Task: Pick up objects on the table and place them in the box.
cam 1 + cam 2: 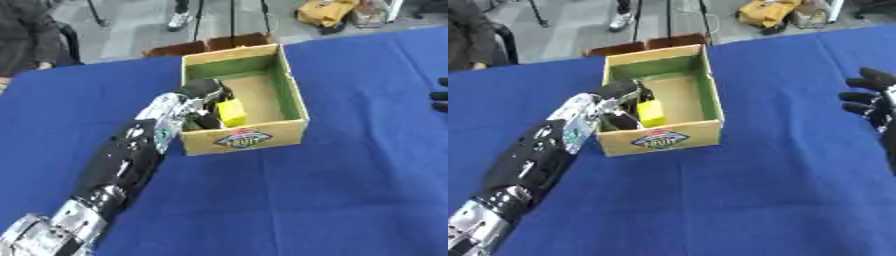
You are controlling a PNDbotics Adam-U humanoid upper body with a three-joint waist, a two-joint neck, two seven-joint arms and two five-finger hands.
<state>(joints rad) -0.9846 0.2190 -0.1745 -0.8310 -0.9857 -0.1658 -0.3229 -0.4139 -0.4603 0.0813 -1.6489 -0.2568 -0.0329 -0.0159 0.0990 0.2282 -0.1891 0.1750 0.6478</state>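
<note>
Placing step, release pending. Left hand point(203, 97) reaches over the box's point(293, 90) left wall, fingers curled around a yellow object point(231, 113) — pinched between thumb and fingers as far as I can tell. The object sits inside the box, at the near-left corner, low against the front wall; can't tell whether it touches the box floor yet.

Next move, my read: uncurl the fingers so the object drops clear, then lift the hand straight up and back over the left wall without catching the cardboard rim. Wrist is right beside that wall, so little margin there.

No other loose objects visible on the blue bench point(350, 190) around the box, so this may be the last item — judgement only.

View difference: the right eye view shows the right hand point(870, 97) well to the right of the box, fingers spread, holding nothing. The left eye view catches only dark fingertips at its right edge.
</note>
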